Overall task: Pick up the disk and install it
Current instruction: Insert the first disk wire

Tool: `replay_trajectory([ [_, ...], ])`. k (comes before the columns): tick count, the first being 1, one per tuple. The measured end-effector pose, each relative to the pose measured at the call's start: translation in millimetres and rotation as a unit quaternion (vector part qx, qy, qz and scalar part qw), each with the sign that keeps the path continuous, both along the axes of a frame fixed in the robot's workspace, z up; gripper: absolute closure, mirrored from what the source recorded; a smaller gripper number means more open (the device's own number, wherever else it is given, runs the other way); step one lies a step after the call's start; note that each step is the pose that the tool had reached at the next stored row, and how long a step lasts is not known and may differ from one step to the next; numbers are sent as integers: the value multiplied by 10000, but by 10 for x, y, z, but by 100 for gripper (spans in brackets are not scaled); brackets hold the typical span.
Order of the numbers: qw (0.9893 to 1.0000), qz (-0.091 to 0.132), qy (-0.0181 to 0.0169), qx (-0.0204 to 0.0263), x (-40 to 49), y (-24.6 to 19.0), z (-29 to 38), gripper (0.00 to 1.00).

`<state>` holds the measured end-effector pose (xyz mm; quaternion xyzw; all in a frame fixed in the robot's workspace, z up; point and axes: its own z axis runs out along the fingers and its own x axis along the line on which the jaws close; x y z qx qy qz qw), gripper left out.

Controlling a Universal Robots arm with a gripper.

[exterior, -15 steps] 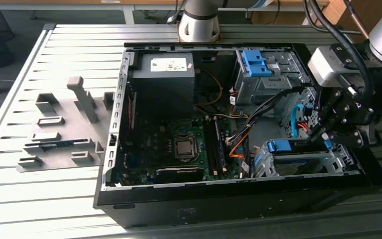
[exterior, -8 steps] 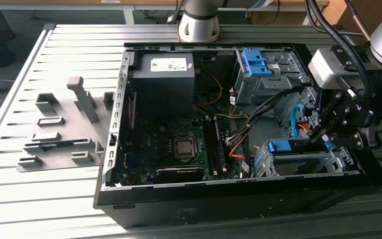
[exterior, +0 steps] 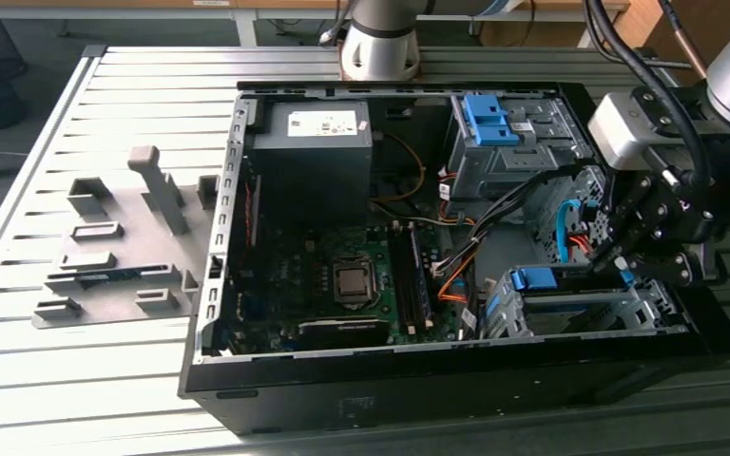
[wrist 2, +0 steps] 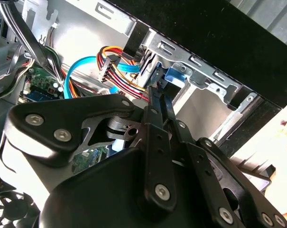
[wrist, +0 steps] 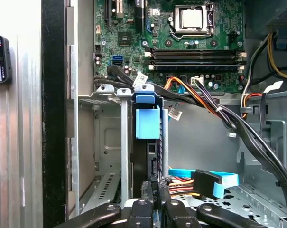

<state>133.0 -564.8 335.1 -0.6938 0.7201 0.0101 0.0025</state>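
In drive cage (exterior: 593,309), case (exterior: 339,399) near right corner: disk (wrist: 148,124) seated edge-on, blue rails. Gripper (wrist: 155,186) pinching its rear edge. Likely rigid, dense, shock-sensitive; hold by edges, not connectors.

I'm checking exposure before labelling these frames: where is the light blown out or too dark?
Exterior view: daylight glares off the slatted grey metal table, while the black computer case front falls into shadow. Second wrist view: the black end effector linkage is dark and blurred up close. First wrist view: a washed-out white strip beside the case wall; the green motherboard is evenly lit.
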Motion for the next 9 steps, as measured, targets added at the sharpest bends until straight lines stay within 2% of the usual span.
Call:
replay_trajectory([
  [9, 10000, -1, 0, 1, 0, 10, -5, 84],
])
